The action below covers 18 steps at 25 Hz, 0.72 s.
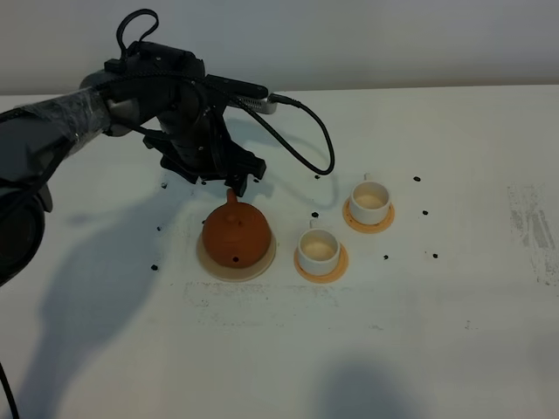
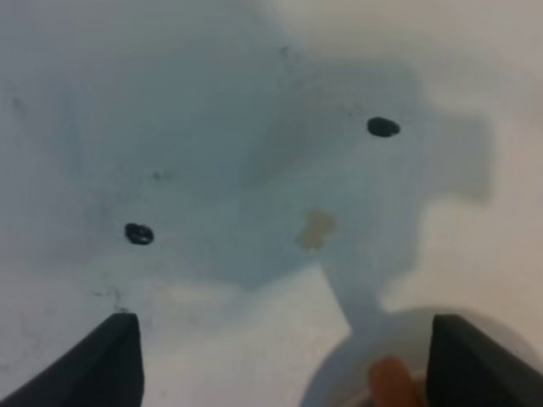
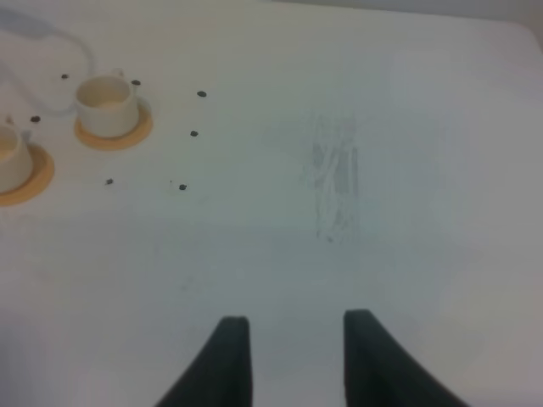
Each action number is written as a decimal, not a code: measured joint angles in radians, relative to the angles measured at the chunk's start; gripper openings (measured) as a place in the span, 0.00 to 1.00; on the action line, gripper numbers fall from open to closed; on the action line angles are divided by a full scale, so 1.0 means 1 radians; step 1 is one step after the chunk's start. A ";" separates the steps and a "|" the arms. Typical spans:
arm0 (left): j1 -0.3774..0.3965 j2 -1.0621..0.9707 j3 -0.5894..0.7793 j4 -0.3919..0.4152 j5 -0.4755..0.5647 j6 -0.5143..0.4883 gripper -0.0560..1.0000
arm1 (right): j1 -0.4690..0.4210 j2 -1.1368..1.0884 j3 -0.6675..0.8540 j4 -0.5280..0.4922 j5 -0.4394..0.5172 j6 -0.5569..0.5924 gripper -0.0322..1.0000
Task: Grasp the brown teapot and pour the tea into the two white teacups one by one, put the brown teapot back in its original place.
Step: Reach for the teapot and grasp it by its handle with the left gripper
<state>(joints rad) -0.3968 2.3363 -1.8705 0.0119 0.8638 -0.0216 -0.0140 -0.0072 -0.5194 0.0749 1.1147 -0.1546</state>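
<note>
Closest to the high camera, at 9 o'clock: dark, plastic-wrapped left arm [image 1: 52, 131], stretched toward the middle. Ends in a black left gripper [image 1: 240, 179], hanging just above the 12 o'clock side of a squat reddish-brown clay teapot [image 1: 236, 234], over what looks like its loop handle. Teapot upright on a flat round pale beige disc [image 1: 236, 275], slightly toward 8 o'clock from the centre of a white table [image 1: 393, 349]. At the teapot's 3 o'clock, small white cylindrical nearer teacup [image 1: 319, 250]; at its 2 o'clock, matching farther teacup [image 1: 369, 199]. Each on a round orange-tan coaster [image 1: 336, 269]. Insides pale tan; tea or glaze, cannot tell.

Left wrist view: black fingers [image 2: 102, 369] spread wide, nothing clamped. Sliver of orange-brown handle [image 2: 392, 383] just beside one finger, over the disc's pale rim. Small tan stain [image 2: 316, 229] and black dots [image 2: 383, 127] on the tabletop beyond.

Right wrist view: right gripper [image 3: 295, 356] parted partway, empty, over bare table, well apart from both teacups.

Reads as the grasp step, with the teapot unheld on its disc. Called for next: lowering until the handle sits squarely between the fingers, closing firmly, lifting level, then tipping over the nearer teacup. Only if tea is already in the cups is just backing away left.
</note>
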 joint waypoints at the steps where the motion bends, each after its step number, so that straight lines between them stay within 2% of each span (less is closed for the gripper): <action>1: 0.001 0.000 0.000 0.004 0.002 0.000 0.68 | 0.000 0.000 0.000 0.000 0.000 0.000 0.29; 11: 0.002 0.000 0.000 0.041 0.049 0.037 0.68 | 0.000 0.000 0.000 0.000 0.000 0.000 0.29; 18: 0.002 0.000 0.000 0.046 0.033 0.067 0.68 | 0.000 0.000 0.000 0.000 0.000 0.000 0.29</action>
<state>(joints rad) -0.3947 2.3363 -1.8705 0.0578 0.8969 0.0454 -0.0140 -0.0072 -0.5194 0.0749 1.1147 -0.1546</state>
